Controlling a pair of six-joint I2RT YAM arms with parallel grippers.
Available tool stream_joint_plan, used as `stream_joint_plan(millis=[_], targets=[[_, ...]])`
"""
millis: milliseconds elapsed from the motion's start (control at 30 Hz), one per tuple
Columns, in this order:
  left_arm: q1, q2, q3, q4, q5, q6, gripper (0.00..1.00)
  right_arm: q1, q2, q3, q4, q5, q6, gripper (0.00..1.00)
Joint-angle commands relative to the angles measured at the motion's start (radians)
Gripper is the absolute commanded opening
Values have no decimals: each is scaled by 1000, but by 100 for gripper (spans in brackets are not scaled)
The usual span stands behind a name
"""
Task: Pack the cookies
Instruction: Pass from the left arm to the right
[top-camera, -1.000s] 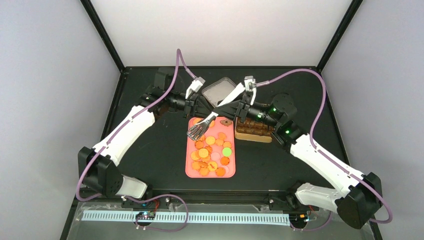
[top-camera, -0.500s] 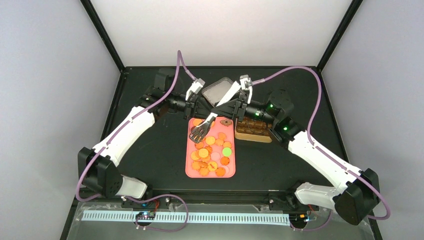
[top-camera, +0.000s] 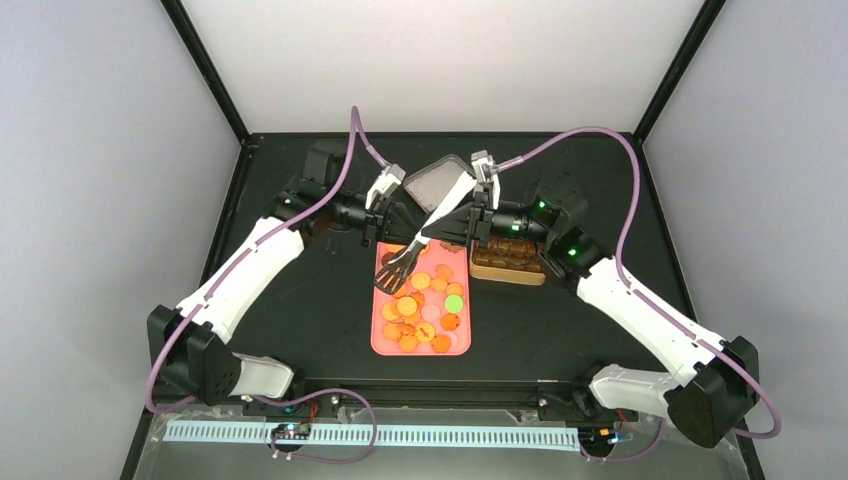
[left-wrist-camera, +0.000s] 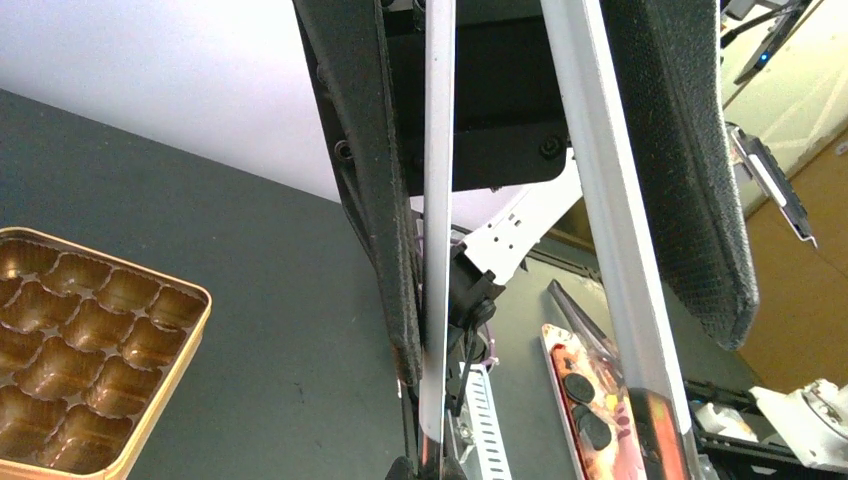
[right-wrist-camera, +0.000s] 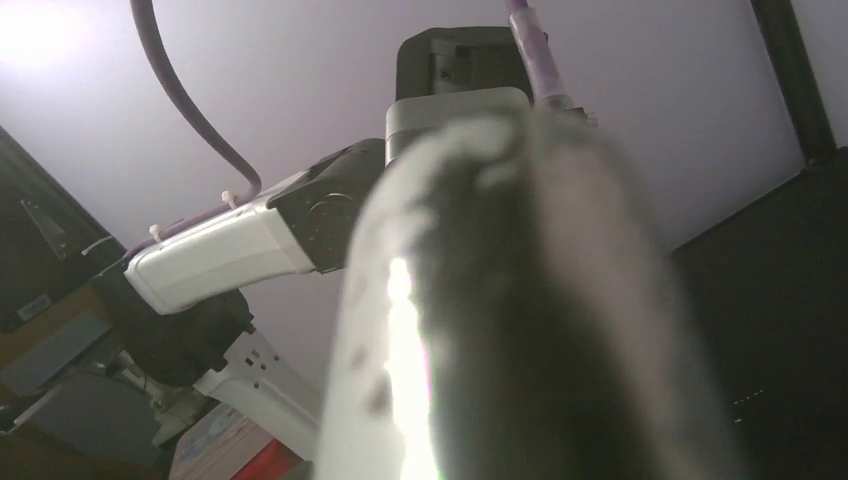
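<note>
While my left jaws clamped the tongs (top-camera: 447, 202), their tips hung over the tray's (top-camera: 379, 346) far-left corner, cookies (top-camera: 421, 306) lying just nearer; my right jaws' state I couldn't tell.

Black table (top-camera: 330, 300) with pink tray (top-camera: 378, 346), golden box (top-camera: 507, 271), grey lid (top-camera: 428, 181).

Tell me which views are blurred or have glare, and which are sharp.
Right wrist: a grey shape close to the lens is fully out of focus, with a bright glare streak. Left wrist: sharp on the tongs. Top external: even light, cookies clear.
</note>
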Motion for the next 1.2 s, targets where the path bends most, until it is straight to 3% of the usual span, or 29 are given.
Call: stream_joint_plan(millis=[0, 233, 533, 1000, 1167], targets=[[-5, -24, 21, -54, 13, 89, 1, 12, 19, 19, 4, -71, 13, 56], [-5, -30, 18, -79, -10, 122, 1, 12, 11, 51, -111, 3, -66, 44], [-5, -34, 23, -114, 1, 159, 2, 12, -3, 113, -233, -28, -155, 54], [-5, -34, 31, -109, 8, 149, 1, 13, 18, 99, -204, -156, -135, 47], [-5, -31, 32, -106, 2, 147, 2, 13, 18, 106, -196, -140, -122, 34]])
